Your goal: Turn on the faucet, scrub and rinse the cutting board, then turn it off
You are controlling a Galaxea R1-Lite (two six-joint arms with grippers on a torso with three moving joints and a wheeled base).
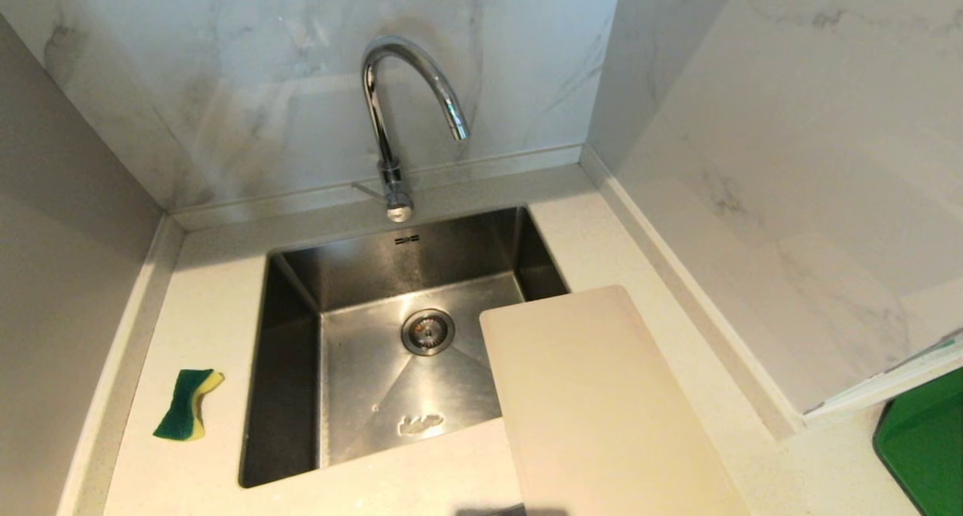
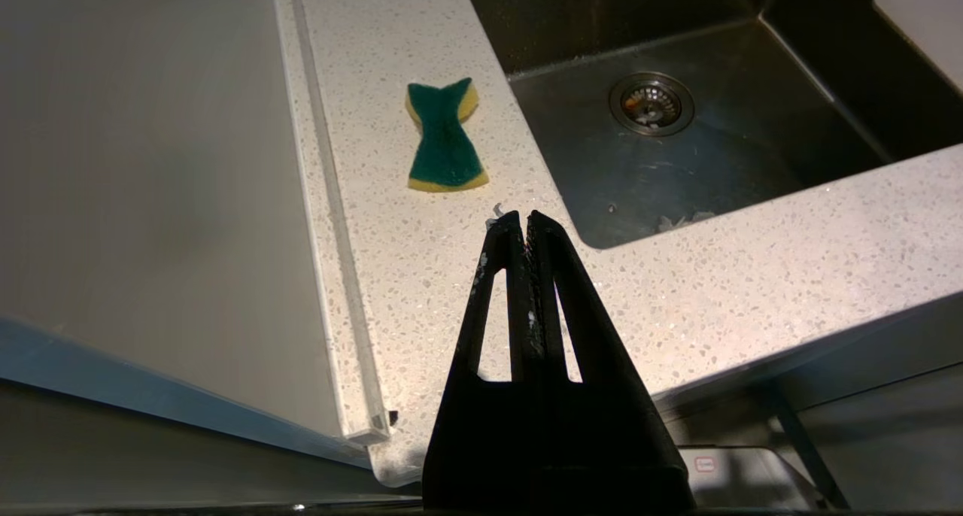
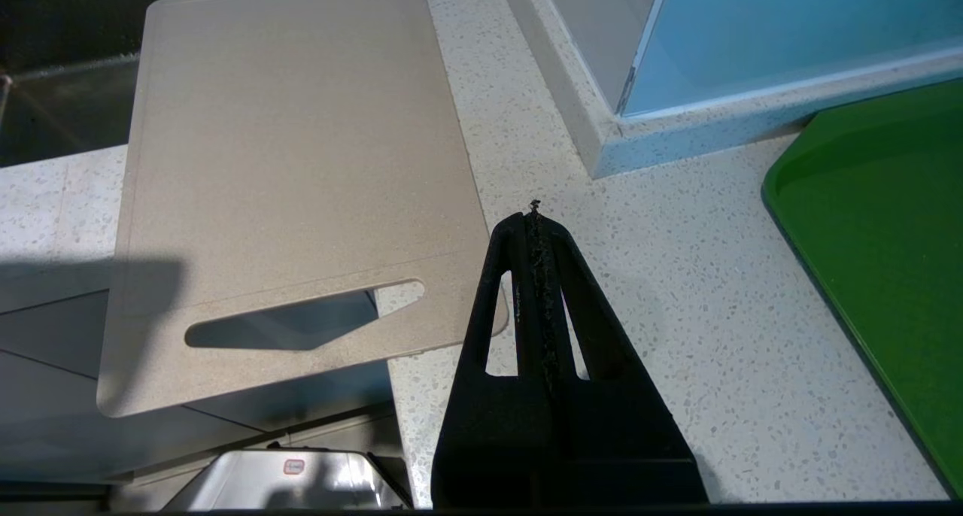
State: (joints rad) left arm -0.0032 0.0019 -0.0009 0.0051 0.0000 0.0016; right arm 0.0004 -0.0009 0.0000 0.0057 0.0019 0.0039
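Note:
The chrome gooseneck faucet (image 1: 396, 117) stands behind the steel sink (image 1: 361, 365), and no water runs from its spout. The cream cutting board (image 1: 594, 403) lies flat on the counter to the right, one corner overhanging the sink; its slot-handle end (image 3: 301, 320) juts past the counter's front edge. My left gripper (image 2: 524, 217) hovers shut and empty over the counter's front left, short of a green-and-yellow sponge (image 2: 444, 136). My right gripper (image 3: 534, 215) is shut and empty above the counter beside the board's near right corner. Neither arm appears in the head view.
The sponge (image 1: 186, 405) lies on the counter left of the sink. A bright green tray (image 1: 925, 441) sits at the far right. Marble walls close in the back, and a wall corner (image 3: 602, 125) juts out on the right. The sink drain (image 1: 427, 331) is uncovered.

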